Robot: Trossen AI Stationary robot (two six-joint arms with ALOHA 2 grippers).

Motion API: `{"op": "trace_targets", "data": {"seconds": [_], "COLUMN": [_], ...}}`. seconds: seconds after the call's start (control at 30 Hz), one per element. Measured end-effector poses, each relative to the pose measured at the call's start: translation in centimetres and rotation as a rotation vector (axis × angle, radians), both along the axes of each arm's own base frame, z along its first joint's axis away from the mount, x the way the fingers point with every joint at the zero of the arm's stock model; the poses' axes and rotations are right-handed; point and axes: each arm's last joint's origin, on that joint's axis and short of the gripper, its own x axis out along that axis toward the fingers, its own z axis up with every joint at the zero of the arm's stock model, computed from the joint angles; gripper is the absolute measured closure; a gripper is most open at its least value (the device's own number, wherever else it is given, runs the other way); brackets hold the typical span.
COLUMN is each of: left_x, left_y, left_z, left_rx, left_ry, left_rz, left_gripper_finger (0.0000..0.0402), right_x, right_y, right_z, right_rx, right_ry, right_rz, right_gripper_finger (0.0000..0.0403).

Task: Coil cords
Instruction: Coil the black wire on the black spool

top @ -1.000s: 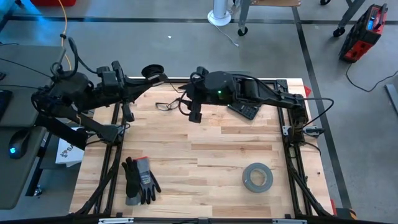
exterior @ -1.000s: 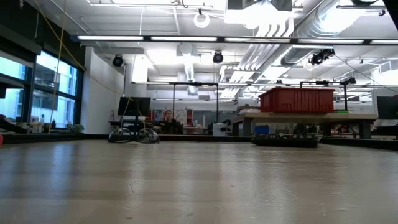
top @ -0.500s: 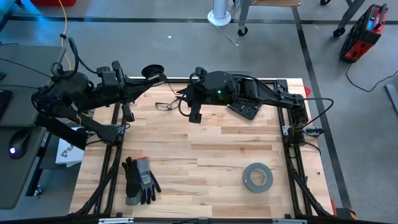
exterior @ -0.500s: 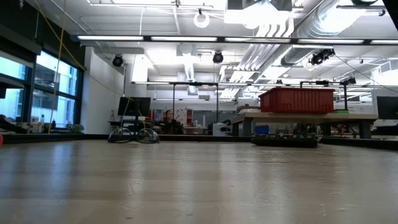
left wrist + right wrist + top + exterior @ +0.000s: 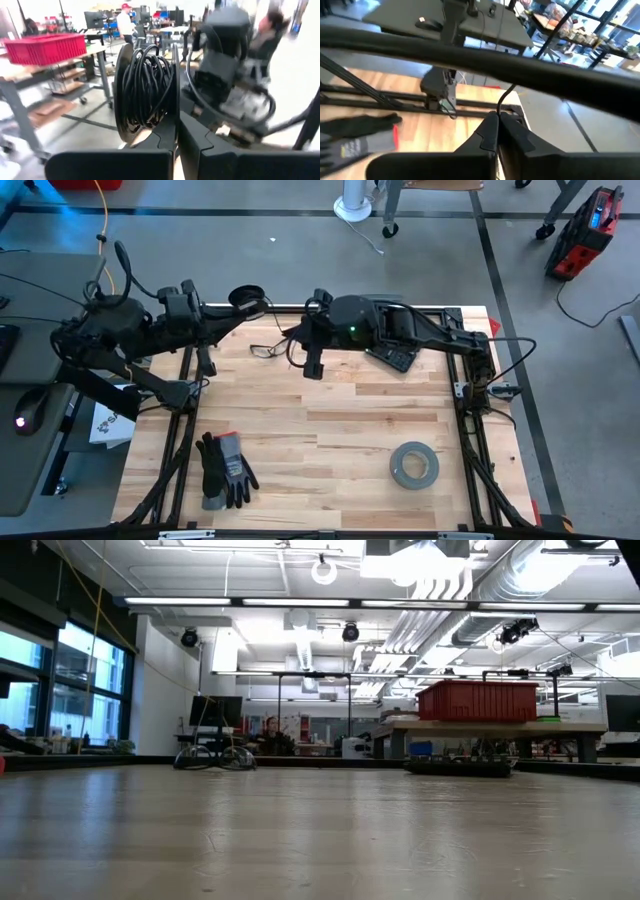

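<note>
The small black spool point(image 5: 145, 92), wound with dark cord, hangs beyond the table's far-left edge point(image 5: 245, 297), and my left gripper point(image 5: 177, 125) is shut on it. A thin dark cord point(image 5: 507, 97) comes out between the fingertips of my right gripper point(image 5: 497, 120), which is shut on it above the table's far middle point(image 5: 292, 335). A pair of glasses lies on the wood just below that gripper. The low view shows neither gripper. My left gripper pinches the rim of one spool flange point(image 5: 175, 107) between its two fingers, coming in level from the table's left. The spool stands on edge, lifted clear of the table. My right gripper pinches the thin cord point(image 5: 500, 111) between its fingertips, pointing toward the table's left and slightly down. The cord leads away from the tips in a light curve, clear of the table there.
A grey tape roll point(image 5: 413, 465) lies near the front right and a pair of black gloves point(image 5: 225, 470) near the front left. A dark keypad-like device point(image 5: 392, 357) sits under my right arm. People show in the room beyond the table.
My right gripper has shut on the thin cord while staying in place above the table's far middle. The spool and the glasses on the table lie as before.
</note>
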Motion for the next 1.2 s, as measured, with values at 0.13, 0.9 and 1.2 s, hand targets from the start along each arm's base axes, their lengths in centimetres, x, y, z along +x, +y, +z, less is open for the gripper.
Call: {"op": "trace_targets", "data": {"seconds": [0.13,0.9,1.2], "left_x": [0.4,2.6,2.8], "left_y": [0.1,0.1,-0.1], "left_z": [0.5,1.5,1.8], "left_rx": [-0.159,-0.84,-1.079], "left_ry": [-0.112,-0.382,-0.427], "left_rz": [-0.014,-0.272,-0.353], "left_gripper_finger": [0.0401,0.0401,0.0401], "right_x": [0.7,4.2,4.1], "right_y": [0.3,2.7,2.5], "right_z": [0.1,1.5,2.1], "right_rx": [0.02,0.02,0.011], "right_ry": [-0.06,-0.484,-0.551], "right_rz": [0.03,0.275,0.255], "right_gripper_finger": [0.0402,0.0403,0.0403]}}
